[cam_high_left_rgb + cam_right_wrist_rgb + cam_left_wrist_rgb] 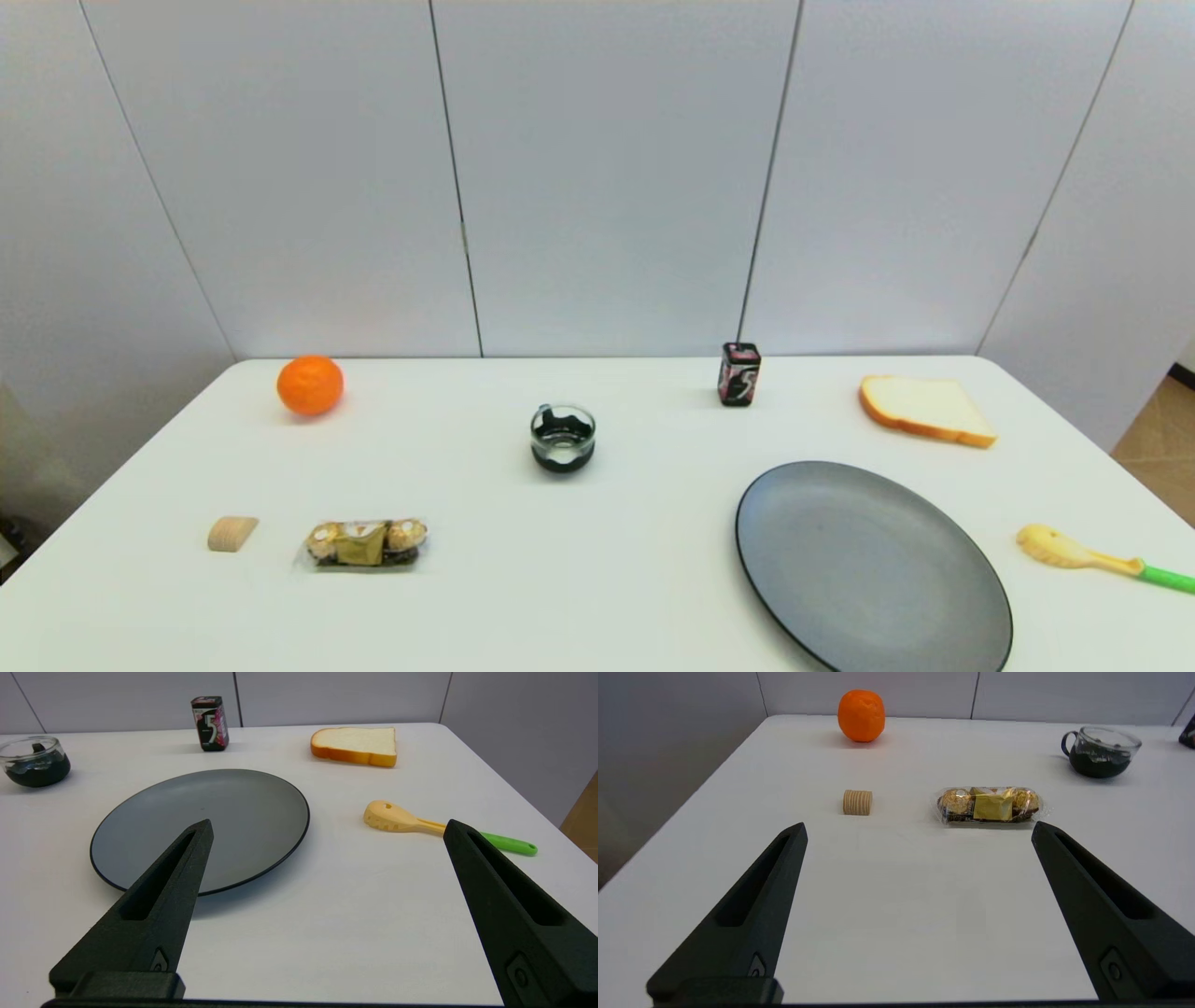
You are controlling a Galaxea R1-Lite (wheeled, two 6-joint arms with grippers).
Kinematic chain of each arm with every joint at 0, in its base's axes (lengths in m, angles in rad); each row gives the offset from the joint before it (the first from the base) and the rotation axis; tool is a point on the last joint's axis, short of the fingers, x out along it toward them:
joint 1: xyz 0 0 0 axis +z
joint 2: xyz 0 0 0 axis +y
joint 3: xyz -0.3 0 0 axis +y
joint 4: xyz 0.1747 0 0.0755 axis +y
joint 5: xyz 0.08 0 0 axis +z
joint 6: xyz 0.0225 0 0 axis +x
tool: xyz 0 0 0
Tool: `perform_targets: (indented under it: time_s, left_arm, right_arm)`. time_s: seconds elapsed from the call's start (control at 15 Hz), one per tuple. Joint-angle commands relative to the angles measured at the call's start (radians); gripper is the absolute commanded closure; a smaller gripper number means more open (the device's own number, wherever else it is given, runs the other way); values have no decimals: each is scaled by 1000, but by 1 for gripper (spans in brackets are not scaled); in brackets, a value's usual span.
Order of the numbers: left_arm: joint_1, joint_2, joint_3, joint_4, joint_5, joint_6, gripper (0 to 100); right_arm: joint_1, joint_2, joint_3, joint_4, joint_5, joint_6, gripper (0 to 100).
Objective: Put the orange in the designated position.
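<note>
Left pincer (pixel 919 830) and right pincer (pixel 327 828) both hang wide apart above the tabletop.

The orange (pixel 310 385) sits alone at the far left corner, bare table (pixel 448 616) all around it. Nearer on the left, a wooden block (pixel 232 533) and chocolate pack (pixel 365 542) stand just apart. The glass cup (pixel 563 437) occupies mid-table; the plate (pixel 868 569) fills the near right.

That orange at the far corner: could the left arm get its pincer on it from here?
Probably yes. The left pincer is open and faces the orange across bare table; only the small ridged wooden block sits near that path. Whether it stretches that far, I can't tell.
</note>
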Motion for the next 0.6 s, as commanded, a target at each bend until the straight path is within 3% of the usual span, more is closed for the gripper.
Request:
perform_targets:
  time_s: [0.07, 0.27, 0.6]
  left_arm:
    - [0, 0, -23, 57, 4, -4, 0]
    - [0, 50, -153, 211, 1, 0, 0]
    - [-28, 313, -393, 219, -5, 76, 0]
  right_arm:
    - [0, -2, 0, 0, 0, 0, 0]
    - [0, 0, 0, 0, 0, 0, 0]
    - [0, 0, 0, 0, 0, 0, 0]
